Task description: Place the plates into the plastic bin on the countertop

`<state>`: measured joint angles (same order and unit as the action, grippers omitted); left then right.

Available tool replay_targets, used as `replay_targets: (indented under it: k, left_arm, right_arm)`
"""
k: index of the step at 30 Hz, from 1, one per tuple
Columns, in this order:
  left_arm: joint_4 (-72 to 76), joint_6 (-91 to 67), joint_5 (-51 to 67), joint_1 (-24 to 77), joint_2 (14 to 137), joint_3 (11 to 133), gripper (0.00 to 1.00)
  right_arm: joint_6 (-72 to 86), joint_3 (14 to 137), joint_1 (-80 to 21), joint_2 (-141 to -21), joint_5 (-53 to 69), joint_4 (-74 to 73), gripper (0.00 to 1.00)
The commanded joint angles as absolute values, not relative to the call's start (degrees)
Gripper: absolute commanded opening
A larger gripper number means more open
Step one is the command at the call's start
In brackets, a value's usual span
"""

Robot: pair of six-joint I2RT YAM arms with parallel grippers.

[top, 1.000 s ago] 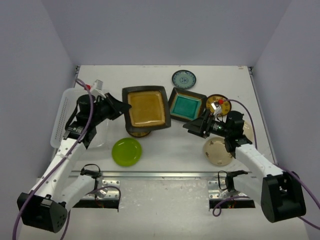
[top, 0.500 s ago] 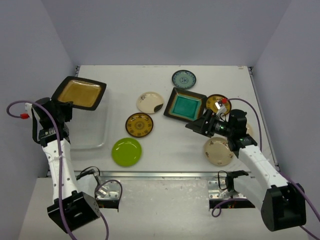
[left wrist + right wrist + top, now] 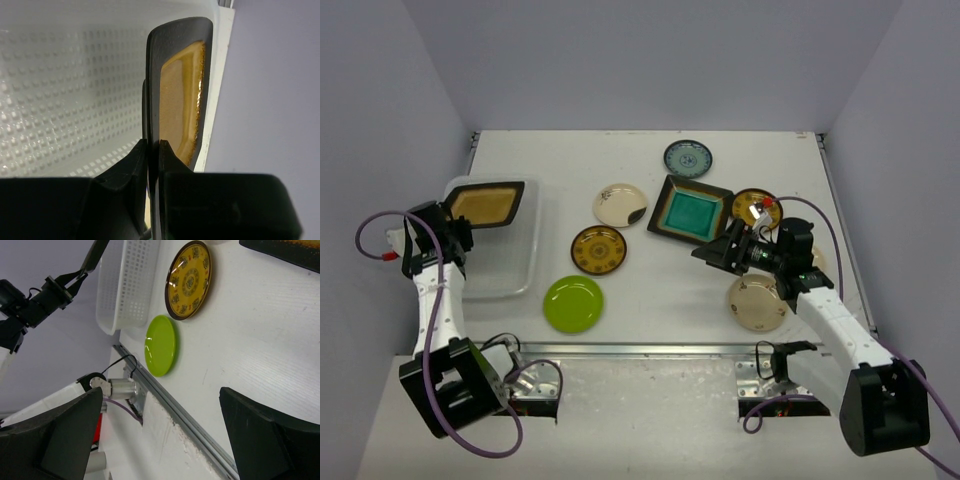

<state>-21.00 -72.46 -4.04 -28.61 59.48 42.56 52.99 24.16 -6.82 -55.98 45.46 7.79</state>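
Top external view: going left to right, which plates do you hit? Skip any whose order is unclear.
amber square plate, held over the plastic bin → lime green plate → teal square plate. The other round plates overlap these or each other sideways, so they are left out.

The amber square plate (image 3: 182,100) has a glossy, glassy glaze in its well and a dark, duller rim. The plastic bin (image 3: 65,90), at the table's 9 o'clock, is milky translucent plastic, finely perforated. The table (image 3: 280,355) is matte white and faintly scuffed, and its rail (image 3: 650,348) at 6 o'clock is bare metal. The lime green plate (image 3: 161,346) is smooth and shiny. The left tool (image 3: 153,145) looks like matte black plastic.
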Motion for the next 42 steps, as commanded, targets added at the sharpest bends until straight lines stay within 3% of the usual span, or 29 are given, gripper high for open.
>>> replay_targets:
  k: [1, 10, 12, 14, 18, 21, 27, 36, 40, 42]
  left_arm:
    - [-7.94, -76.28, -6.16, -28.30, 57.65, 42.08, 0.00]
    - [-2.50, -73.30, -5.52, -28.21, 64.11, 36.74, 0.00]
    - [-2.45, -72.59, -5.38, -28.21, 65.15, 36.67, 0.05]
    - [-2.29, -72.06, -5.10, -28.30, 66.00, 36.39, 0.20]
    - [-3.54, -70.50, -5.04, -28.27, 65.92, 36.88, 0.70]
    - [-6.31, -69.51, -4.49, -28.23, 65.47, 38.86, 0.98]
    - [-15.63, -68.56, -3.46, -28.24, 62.10, 42.60, 1.00]
    - [-24.23, -61.60, -3.69, -29.34, 47.06, 43.14, 1.00]
    - [-19.94, -52.87, 3.02, -29.44, 44.16, 44.38, 1.00]
    - [-11.84, -46.21, 16.80, -29.44, 44.86, 44.63, 1.00]
  right_arm:
    - [52.09, 25.59, -6.40, -56.37, 46.70, 10.97, 0.99]
    - [52.12, 26.03, -6.24, -57.30, 47.20, 11.23, 0.99]
    - [52.15, 26.21, -6.22, -57.50, 47.27, 11.16, 0.99]
    - [52.38, 26.37, -6.24, -57.74, 47.28, 11.25, 0.99]
    - [52.62, 26.54, -6.24, -57.69, 47.20, 11.31, 0.99]
    - [52.45, 26.75, -6.14, -57.95, 46.92, 11.17, 0.99]
    - [50.78, 29.28, -5.31, -60.16, 44.66, 6.70, 0.99]
    - [45.74, 36.62, 2.45, -68.88, 39.29, -4.83, 0.99]
    - [43.55, 38.11, 3.59, -72.44, 36.14, -5.26, 0.99]
    - [42.93, 39.71, 4.18, -74.90, 32.07, -5.60, 0.99]
